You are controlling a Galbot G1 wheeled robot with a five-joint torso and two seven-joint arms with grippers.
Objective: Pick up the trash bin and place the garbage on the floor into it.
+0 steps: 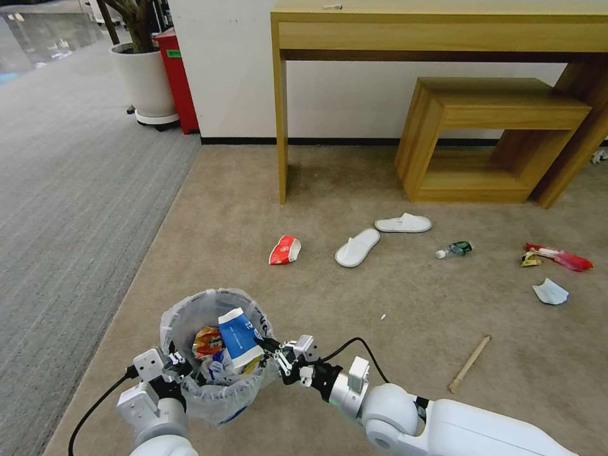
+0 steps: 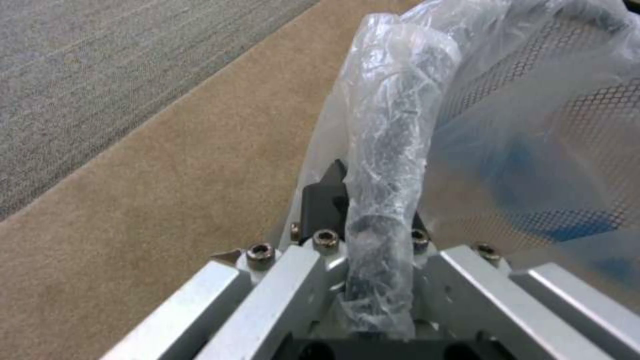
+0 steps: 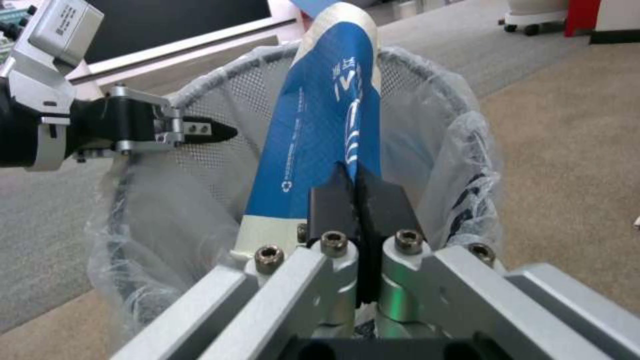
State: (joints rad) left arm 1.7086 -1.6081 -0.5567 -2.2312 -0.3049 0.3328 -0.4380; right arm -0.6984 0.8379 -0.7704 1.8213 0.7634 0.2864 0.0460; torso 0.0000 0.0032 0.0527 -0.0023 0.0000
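The trash bin (image 1: 187, 308), black mesh lined with a crinkled clear bag, is low in the head view, beside my arms. My left gripper (image 1: 172, 365) is shut on its bag-wrapped rim (image 2: 393, 125). My right gripper (image 1: 269, 347) is shut on a crushed blue-white paper cup (image 1: 237, 334) and holds it over the bin's mouth, above wrappers lying inside. In the right wrist view the fingers (image 3: 333, 200) pinch the cup (image 3: 320, 135). On the floor (image 1: 392, 297) lie a red-white cup (image 1: 285, 249), two white slippers (image 1: 357, 247), a small bottle (image 1: 454, 249), a red wrapper (image 1: 560, 256), white paper (image 1: 550, 292) and a wooden stick (image 1: 469, 363).
A wooden desk (image 1: 443, 31) and a low wooden bench (image 1: 494, 139) stand against the far wall. Grey striped carpet (image 1: 69, 190) runs along the left, with a white plant pot (image 1: 145, 82) and a red box (image 1: 176, 76) at its far end.
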